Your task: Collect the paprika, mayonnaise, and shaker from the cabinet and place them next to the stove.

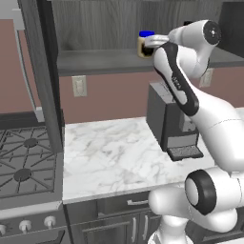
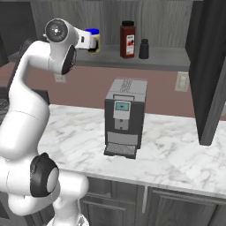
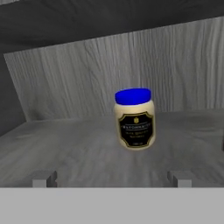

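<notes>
The mayonnaise [image 3: 135, 118], a cream jar with a blue lid and dark label, stands upright on the cabinet shelf [image 3: 57, 148]. It sits straight ahead of my open gripper [image 3: 112, 179], a short way beyond the two fingertips [image 3: 43, 178], untouched. From the right base view the mayonnaise [image 2: 94, 40] is partly covered by my hand. To its right on the same shelf [image 2: 172, 59] stand the tall red-brown paprika [image 2: 127, 39] and the small black shaker [image 2: 144, 48]. The stove [image 1: 24, 162] lies at the lower left, past the counter's end.
A grey boxy coffee machine [image 2: 124, 117] stands on the marble counter [image 1: 109, 157] under the shelf. Open cabinet doors hang at the left [image 1: 43, 71] and at the right [image 2: 212, 66]. A wall outlet [image 1: 79, 86] sits below the shelf.
</notes>
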{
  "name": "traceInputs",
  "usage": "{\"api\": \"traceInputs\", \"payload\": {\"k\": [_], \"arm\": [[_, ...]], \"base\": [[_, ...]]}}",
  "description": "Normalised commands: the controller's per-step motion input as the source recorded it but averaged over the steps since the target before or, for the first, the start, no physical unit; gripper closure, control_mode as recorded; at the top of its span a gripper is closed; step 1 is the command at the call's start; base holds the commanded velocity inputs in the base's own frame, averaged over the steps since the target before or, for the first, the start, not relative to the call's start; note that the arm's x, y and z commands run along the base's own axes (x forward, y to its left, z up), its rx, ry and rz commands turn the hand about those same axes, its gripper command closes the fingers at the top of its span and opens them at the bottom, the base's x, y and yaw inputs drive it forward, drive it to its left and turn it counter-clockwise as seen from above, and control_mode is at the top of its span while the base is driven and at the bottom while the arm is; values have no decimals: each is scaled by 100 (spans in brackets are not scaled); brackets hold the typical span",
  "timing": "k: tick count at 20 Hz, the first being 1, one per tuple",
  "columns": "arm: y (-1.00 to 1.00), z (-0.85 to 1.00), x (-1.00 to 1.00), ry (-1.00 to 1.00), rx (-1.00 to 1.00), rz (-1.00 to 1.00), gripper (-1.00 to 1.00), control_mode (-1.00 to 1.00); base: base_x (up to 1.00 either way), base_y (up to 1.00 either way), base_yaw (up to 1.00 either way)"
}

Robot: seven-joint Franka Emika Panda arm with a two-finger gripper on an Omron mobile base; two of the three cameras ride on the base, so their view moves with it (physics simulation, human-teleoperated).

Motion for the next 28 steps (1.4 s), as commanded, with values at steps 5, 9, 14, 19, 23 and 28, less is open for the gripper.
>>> {"api": "traceInputs", "payload": {"k": [5, 9, 14, 19, 23, 28], "arm": [[-16, 15, 0, -3, 0, 0, -100, -100], [-2, 21, 0, -12, 0, 0, -100, -100], [0, 14, 2, -10, -2, 0, -100, -100], [0, 5, 17, -4, -1, 0, -100, -100], [0, 0, 24, 0, -1, 0, -100, -100], [-1, 0, 21, 0, 0, 0, -100, -100]], "base": [[0, 0, 0], [0, 0, 0], [0, 0, 0], [0, 0, 0], [0, 0, 0], [0, 0, 0]]}}
